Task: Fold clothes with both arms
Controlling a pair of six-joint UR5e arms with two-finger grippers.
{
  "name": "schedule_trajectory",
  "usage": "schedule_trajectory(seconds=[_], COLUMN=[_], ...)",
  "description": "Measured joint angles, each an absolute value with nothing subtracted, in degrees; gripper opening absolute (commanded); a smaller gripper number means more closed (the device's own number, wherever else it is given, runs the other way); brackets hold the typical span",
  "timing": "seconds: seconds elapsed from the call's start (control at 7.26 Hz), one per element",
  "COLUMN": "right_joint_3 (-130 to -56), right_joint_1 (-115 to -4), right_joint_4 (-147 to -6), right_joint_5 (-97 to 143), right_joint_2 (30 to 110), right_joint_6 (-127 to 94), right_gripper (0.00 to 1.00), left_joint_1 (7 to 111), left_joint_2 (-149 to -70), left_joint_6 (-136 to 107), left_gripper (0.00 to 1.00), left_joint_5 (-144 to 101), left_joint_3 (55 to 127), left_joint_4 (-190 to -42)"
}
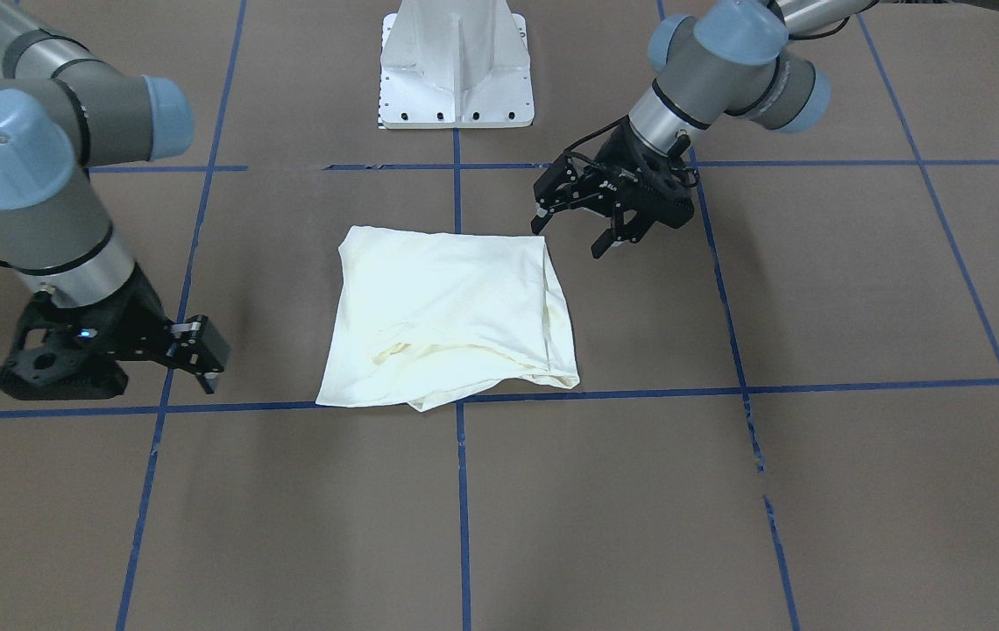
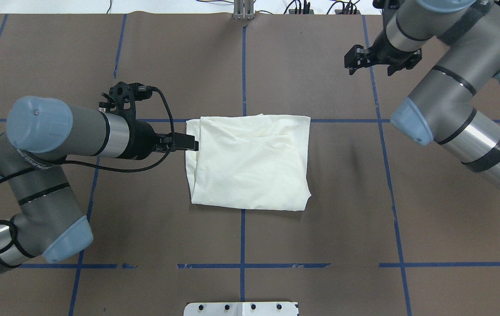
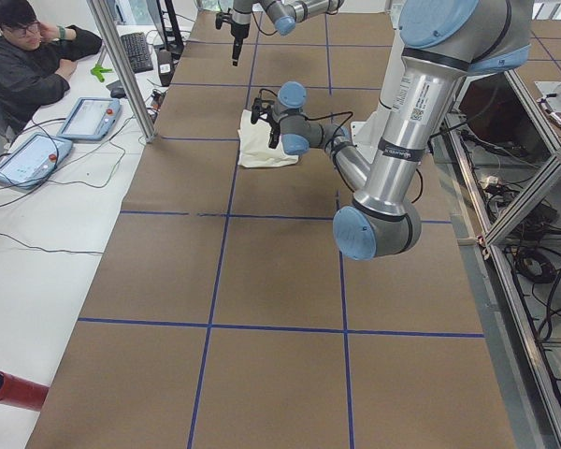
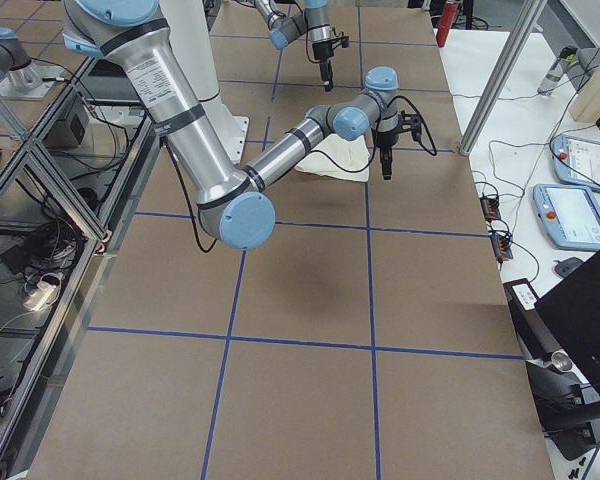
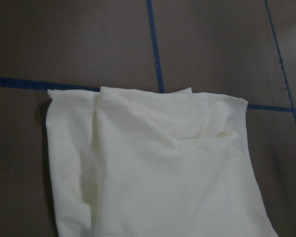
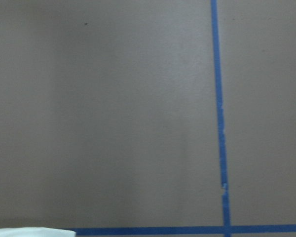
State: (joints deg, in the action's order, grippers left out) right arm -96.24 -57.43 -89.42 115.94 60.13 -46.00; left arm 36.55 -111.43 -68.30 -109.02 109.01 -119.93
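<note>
The cream shirt [image 1: 447, 315] lies folded into a rough square on the brown table, plain side up, with the print hidden. It also shows in the overhead view [image 2: 250, 166] and fills the left wrist view [image 5: 163, 173]. My left gripper [image 1: 570, 235] is open and empty. It hovers just off the shirt's edge on my left side, and the overhead view [image 2: 191, 142] shows it at that edge. My right gripper [image 1: 201, 364] looks open and empty, raised over bare table near the shirt, at the far right in the overhead view [image 2: 366, 59].
The white pedestal base [image 1: 456, 79] stands at the robot's side of the table. Blue tape lines [image 2: 242, 79] grid the surface. An operator [image 3: 28, 56] sits at a side desk with tablets [image 3: 84, 117]. A red cylinder [image 3: 9, 388] lies off the table's corner.
</note>
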Motion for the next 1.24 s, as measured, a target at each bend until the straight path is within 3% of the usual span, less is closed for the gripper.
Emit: schedule_trajectory(seconds=[0.28, 0.55, 0.83, 1.24], right_joint_3=[-99.2, -100.28, -100.43, -100.48], right_joint_1=[-67.86, -78.7, -87.12, -91.85], right_joint_4=[-92.9, -93.76, -97.12, -99.03], right_joint_5=[121.66, 125.74, 127.8, 128.65], right_joint_2=[68.08, 77.53, 85.32, 98.04], right_joint_6=[-27.92, -10.14, 2.49, 7.16], right_gripper=[1.0, 1.0, 1.0, 1.0], left_joint_1=[42.78, 52.86, 68.21, 85.67], left_joint_2=[-107.13, -98.23, -90.09, -82.95], left_joint_6=[-52.07, -32.31, -11.11, 5.98], left_gripper=[1.0, 1.0, 1.0, 1.0], left_joint_5=[-109.26, -112.54, -120.54, -132.61], left_joint_3=[120.37, 125.13, 123.02, 110.98], left_joint_4=[-101.43, -96.48, -95.85, -96.08])
